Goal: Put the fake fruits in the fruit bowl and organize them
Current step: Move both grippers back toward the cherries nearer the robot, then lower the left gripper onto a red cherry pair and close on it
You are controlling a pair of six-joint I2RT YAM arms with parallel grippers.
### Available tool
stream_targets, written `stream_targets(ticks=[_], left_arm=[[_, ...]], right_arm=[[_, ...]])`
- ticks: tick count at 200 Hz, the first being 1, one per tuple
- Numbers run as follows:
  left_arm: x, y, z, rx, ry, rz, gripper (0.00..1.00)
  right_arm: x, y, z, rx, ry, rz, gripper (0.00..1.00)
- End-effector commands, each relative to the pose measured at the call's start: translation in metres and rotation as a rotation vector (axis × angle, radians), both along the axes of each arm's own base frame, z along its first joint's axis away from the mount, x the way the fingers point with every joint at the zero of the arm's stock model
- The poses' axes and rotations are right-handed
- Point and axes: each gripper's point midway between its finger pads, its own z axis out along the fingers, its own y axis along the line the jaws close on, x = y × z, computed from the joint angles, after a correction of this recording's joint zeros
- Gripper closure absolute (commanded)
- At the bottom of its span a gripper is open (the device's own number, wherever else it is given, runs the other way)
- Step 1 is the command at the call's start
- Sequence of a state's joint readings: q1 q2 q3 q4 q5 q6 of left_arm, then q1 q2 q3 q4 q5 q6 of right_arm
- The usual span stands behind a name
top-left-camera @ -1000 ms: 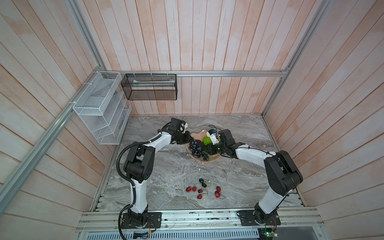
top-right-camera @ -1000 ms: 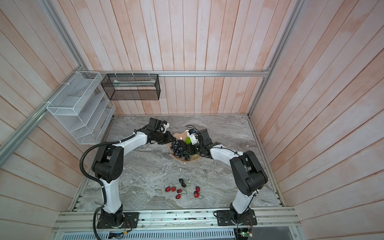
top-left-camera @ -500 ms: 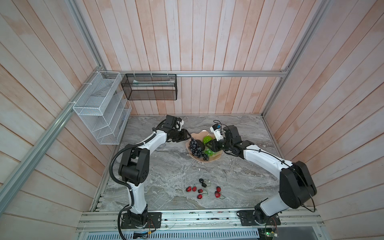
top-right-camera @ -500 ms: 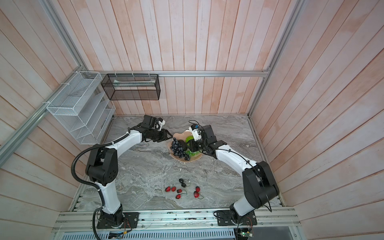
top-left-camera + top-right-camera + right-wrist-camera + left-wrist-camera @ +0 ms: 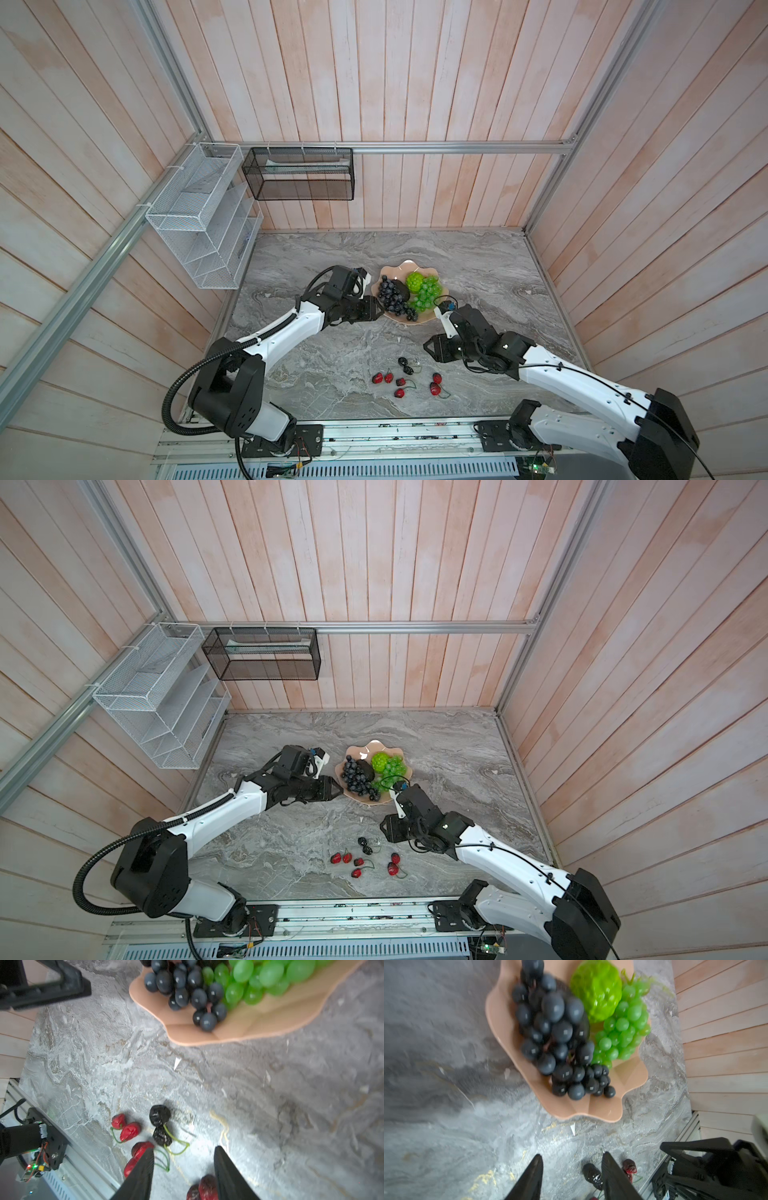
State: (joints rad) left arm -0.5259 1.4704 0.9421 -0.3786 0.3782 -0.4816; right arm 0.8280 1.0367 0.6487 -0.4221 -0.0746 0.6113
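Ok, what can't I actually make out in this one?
Avocado: partly hidden by the purple grapes in both top views; motion-blurred in the left wrist view.
Cherries: the right gripper covers some and the right wrist view's edge cuts others, so no sure count there.
Black mesh basket: contents too small in top views.

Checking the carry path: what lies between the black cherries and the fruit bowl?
Nothing but bare marble tabletop lies between the black cherries and the fruit bowl. The right wrist view shows this stretch most clearly.
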Motion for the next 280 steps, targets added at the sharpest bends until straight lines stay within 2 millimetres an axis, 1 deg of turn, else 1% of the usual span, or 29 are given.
stream_targets(ticks=[1,17,31,41,56,70,82,94,122,145,166,192,212,221,236,267,280], left_arm=[[-0.004,-0.003,0.006,-0.005,-0.072,0.054,0.51],[-0.024,-0.011,-0.002,0.002,-0.067,0.003,0.46],[-0.043,-0.016,-0.014,0.013,-0.038,-0.048,0.46],[-0.057,-0.019,-0.022,0.033,-0.027,-0.08,0.46],[-0.076,-0.022,-0.029,0.051,-0.022,-0.123,0.46],[-0.091,-0.022,-0.033,0.081,-0.023,-0.144,0.42],[-0.098,-0.02,-0.037,0.107,-0.015,-0.147,0.4],[-0.103,-0.022,-0.04,0.118,-0.003,-0.157,0.4],[-0.109,-0.029,-0.045,0.161,0.009,-0.176,0.4],[-0.11,-0.03,-0.057,0.242,0.04,-0.182,0.44],[-0.112,-0.038,-0.062,0.273,0.039,-0.192,0.45],[-0.108,-0.037,-0.075,0.325,0.051,-0.162,0.49],[-0.106,-0.038,-0.081,0.344,0.066,-0.158,0.54],[-0.106,-0.039,-0.083,0.349,0.073,-0.155,0.59],[-0.103,-0.037,-0.086,0.369,0.078,-0.143,0.62],[-0.103,-0.038,-0.085,0.383,0.086,-0.145,0.76],[-0.103,-0.037,-0.084,0.387,0.089,-0.143,0.84]], right_arm=[[-0.015,-0.022,-0.015,-0.076,0.065,-0.125,0.48],[-0.031,-0.023,-0.026,-0.093,0.109,-0.108,0.46],[-0.042,-0.022,-0.034,-0.073,0.139,-0.093,0.46],[-0.045,-0.021,-0.038,-0.039,0.146,-0.091,0.46],[-0.043,-0.022,-0.033,0.013,0.123,-0.117,0.47],[-0.037,-0.022,-0.025,0.053,0.085,-0.146,0.47],[-0.031,-0.022,-0.019,0.068,0.049,-0.158,0.47],[-0.026,-0.021,-0.016,0.067,0.019,-0.153,0.47],[-0.02,-0.016,-0.019,0.05,-0.001,-0.122,0.47],[-0.016,-0.013,-0.02,0.05,-0.012,-0.101,0.47],[-0.011,-0.014,-0.021,0.052,-0.03,-0.097,0.47],[-0.005,-0.018,-0.024,0.073,-0.036,-0.104,0.47],[-0.002,-0.021,-0.027,0.085,-0.039,-0.112,0.47],[-0.001,-0.023,-0.028,0.09,-0.041,-0.115,0.47],[0.001,-0.025,-0.029,0.099,-0.045,-0.118,0.47],[0.004,-0.028,-0.033,0.11,-0.046,-0.125,0.47],[0.006,-0.029,-0.032,0.117,-0.052,-0.127,0.47]])
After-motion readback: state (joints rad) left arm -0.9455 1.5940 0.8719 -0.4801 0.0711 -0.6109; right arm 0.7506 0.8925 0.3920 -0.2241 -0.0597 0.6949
